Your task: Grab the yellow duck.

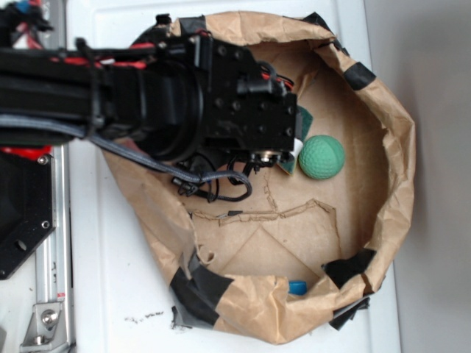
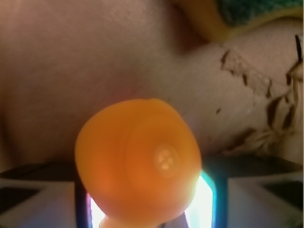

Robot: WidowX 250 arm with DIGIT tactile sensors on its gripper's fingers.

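The gripper (image 2: 142, 209) is clamped on the yellow duck (image 2: 137, 164), held between its fingers above the paper bag's brown floor (image 2: 71, 71), near the sponge (image 2: 247, 14).

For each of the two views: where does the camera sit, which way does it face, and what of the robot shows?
Exterior: overhead, looking down into the paper bag; the black arm covers the gripper, beside the green ball.
Wrist: on the gripper, looking past its fingers at the yellow duck between them, bag floor behind.
Shared: the paper and the sponge.
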